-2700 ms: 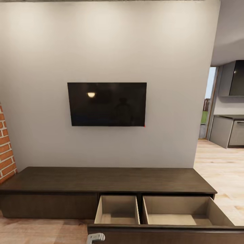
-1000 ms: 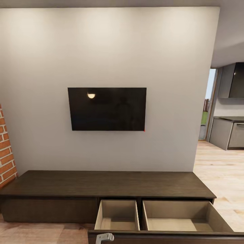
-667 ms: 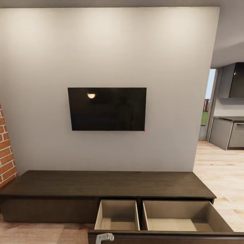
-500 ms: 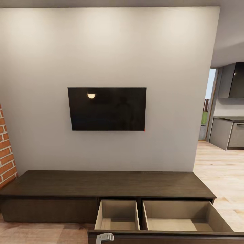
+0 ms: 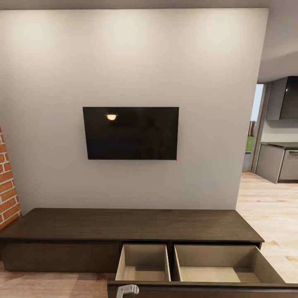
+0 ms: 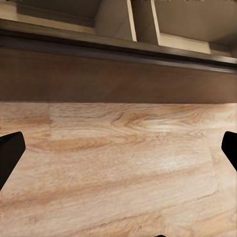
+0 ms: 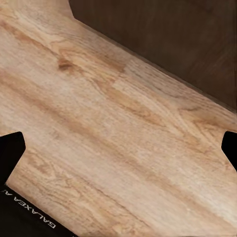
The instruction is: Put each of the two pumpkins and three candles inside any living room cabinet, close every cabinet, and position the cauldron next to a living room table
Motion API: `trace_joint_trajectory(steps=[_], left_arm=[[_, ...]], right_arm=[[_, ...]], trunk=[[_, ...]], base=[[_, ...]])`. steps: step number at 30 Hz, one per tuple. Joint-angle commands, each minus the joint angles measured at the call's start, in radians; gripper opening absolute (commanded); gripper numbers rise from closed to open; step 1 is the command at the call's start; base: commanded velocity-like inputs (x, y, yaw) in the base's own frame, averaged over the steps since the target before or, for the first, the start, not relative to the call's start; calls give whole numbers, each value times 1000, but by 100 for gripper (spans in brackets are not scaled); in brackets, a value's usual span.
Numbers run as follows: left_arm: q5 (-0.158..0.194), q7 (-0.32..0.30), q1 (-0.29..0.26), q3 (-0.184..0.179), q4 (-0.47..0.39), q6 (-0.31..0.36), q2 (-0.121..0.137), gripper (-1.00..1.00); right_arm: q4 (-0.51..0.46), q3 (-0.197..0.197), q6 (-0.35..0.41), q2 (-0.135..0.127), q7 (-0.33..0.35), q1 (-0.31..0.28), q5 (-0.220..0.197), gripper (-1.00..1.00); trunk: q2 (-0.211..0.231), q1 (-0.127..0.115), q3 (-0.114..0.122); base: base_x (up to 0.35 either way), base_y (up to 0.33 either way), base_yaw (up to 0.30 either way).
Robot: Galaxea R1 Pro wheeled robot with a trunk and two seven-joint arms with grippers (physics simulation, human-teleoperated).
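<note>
Nothing moved since half a second ago. Cabinet (image 5: 124,225) dead ahead against wall, wide drawer (image 5: 225,260) pulled out, bare inside. Left fingers (image 6: 11,152) spread wide over floor (image 6: 118,163); right fingers (image 7: 12,148) likewise apart, angled above planks.

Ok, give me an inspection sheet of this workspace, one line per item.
Surface: light wood-plank floor, bare where the wrist views show it.
Job's things: cabinet, dark brown, its drawer pulled out with two pale compartments, nothing seen inside them; pumpkins, candles, cauldron: nothing seen.
Clutter: nothing seen.
Hands: left hand open, fingertips wide apart over the floor, facing the drawer front; right hand open over the floor beside dark wood.
Cables: nothing seen.
Surroundings: black TV on the grey wall, red brick at left, kitchen units through the opening at right.
</note>
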Motion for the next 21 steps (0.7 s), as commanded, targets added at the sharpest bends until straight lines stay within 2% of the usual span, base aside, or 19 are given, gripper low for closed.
trace_joint_trajectory(steps=[1, 6, 8, 9, 10, 16, 21], left_arm=[[11, -1, 0, 1, -2, 8, 2, 100], [12, 1, 0, 4, -2, 5, 8, 100], [12, 1, 0, 5, -2, 5, 9, 100], [13, 1, 0, 5, -2, 5, 11, 100], [14, 1, 0, 5, -2, 5, 13, 100], [15, 1, 0, 6, -2, 4, 15, 100], [15, 1, 0, 5, -2, -4, 15, 100]], right_arm=[[1, -11, -4, -3, 4, -1, -32, 100], [2, -41, -5, 0, 5, -1, -82, 100], [1, -47, -4, -13, 3, -1, -93, 100], [-2, -50, -4, -34, 4, -1, -116, 100], [-4, -48, -5, -41, 4, -1, -126, 100], [-6, -47, -6, -46, 5, -1, -135, 100], [-7, -48, -6, -47, 5, -1, -136, 100]], trunk=[[-1, 0, -1], [-1, 0, -1], [-1, 0, -1], [-1, 0, -1], [-1, 0, -1], [-1, 0, -1], [-1, 0, -1]], base=[[0, 0, 0], [0, 0, 0], [0, 0, 0], [44, 0, 0], [165, 0, 0], [217, 0, 0], [44, 0, 0]])
